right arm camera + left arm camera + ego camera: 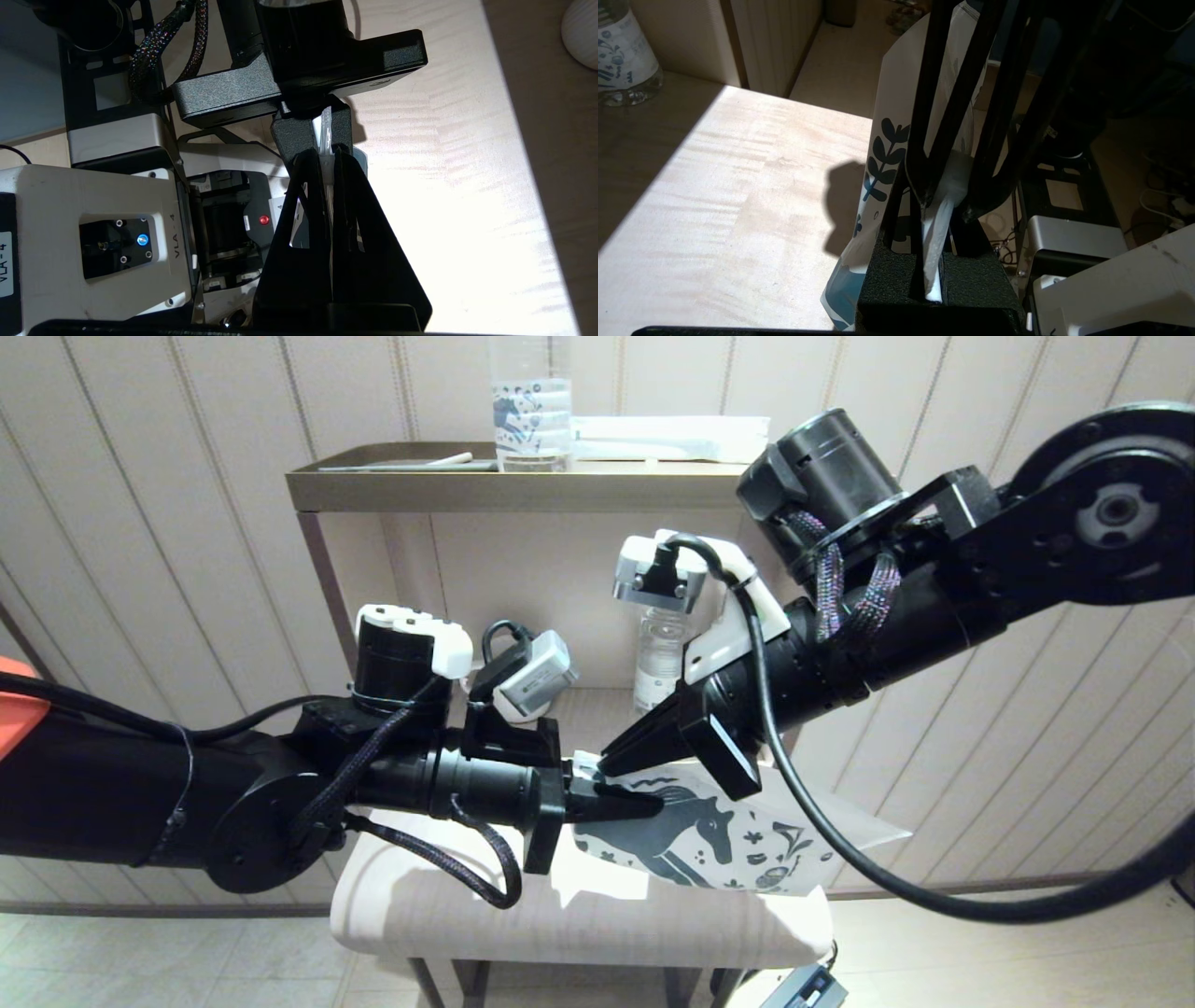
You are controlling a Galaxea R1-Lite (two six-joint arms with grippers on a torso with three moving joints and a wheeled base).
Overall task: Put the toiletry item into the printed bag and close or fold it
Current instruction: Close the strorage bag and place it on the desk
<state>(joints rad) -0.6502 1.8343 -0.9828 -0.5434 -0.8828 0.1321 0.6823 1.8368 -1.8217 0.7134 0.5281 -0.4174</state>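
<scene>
The printed bag [719,835], white with a dark teal horse, hangs in the air over the pale lower shelf [439,905]. My left gripper [649,803] is shut on its upper left edge. My right gripper [605,765] comes down from the right and is shut on that same edge, right beside the left fingers. In the left wrist view the white bag edge [936,233] runs between the left gripper [931,275] jaws, with the right gripper [948,203] just beyond. The right gripper [323,158] pinches the same strip. No toiletry item shows in the bag; a slim pale stick [450,459] lies on the top shelf.
The top shelf [373,490] carries a clear bottle with a horse print [530,425] and a long white packet [667,439]. A small water bottle [658,658] stands at the back of the lower shelf. A panelled wall lies behind.
</scene>
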